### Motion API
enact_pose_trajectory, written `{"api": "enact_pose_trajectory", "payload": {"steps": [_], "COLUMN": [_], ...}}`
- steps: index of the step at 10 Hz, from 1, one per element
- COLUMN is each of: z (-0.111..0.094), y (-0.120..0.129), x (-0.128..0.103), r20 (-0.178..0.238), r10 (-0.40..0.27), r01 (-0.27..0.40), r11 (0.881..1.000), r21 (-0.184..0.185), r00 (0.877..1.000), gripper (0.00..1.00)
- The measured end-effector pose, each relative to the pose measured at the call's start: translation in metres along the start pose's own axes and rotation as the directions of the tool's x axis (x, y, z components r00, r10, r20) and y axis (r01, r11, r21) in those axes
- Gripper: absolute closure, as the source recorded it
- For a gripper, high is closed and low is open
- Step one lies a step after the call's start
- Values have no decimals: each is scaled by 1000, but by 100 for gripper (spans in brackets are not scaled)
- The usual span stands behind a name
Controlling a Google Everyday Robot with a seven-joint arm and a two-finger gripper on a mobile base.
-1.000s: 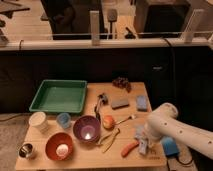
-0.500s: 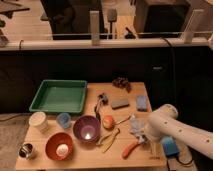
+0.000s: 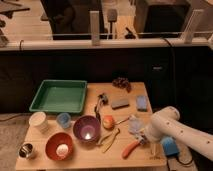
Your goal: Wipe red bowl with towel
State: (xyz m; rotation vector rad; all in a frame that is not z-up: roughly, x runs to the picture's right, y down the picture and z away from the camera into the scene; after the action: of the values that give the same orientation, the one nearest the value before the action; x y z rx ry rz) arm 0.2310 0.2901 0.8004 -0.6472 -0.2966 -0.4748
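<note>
At the table's edge, the gripper hangs just beside the towel, its grip impossible to tell; the red bowl sits well apart, beyond the purple bowl.

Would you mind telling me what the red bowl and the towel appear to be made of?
The red bowl looks plastic: smooth, faintly glossy. The towel looks like soft cloth, wrinkled and matte, beside the gripper at the table's front right.
</note>
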Motion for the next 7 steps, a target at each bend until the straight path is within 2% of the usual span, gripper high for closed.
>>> {"api": "enact_pose_trajectory", "payload": {"steps": [2, 4, 5, 7], "z": [-4, -8, -8, -10], "y": [-3, -4, -4, -7], "x": [-2, -4, -4, -4], "r20": [-15, -48, -47, -50], "r10": [-20, -30, -27, -32], "r01": [20, 31, 28, 33], "r11": [1000, 999, 999, 999], "r21": [15, 16, 16, 22], "r00": [1000, 998, 999, 998], "gripper": [51, 72, 84, 98]}}
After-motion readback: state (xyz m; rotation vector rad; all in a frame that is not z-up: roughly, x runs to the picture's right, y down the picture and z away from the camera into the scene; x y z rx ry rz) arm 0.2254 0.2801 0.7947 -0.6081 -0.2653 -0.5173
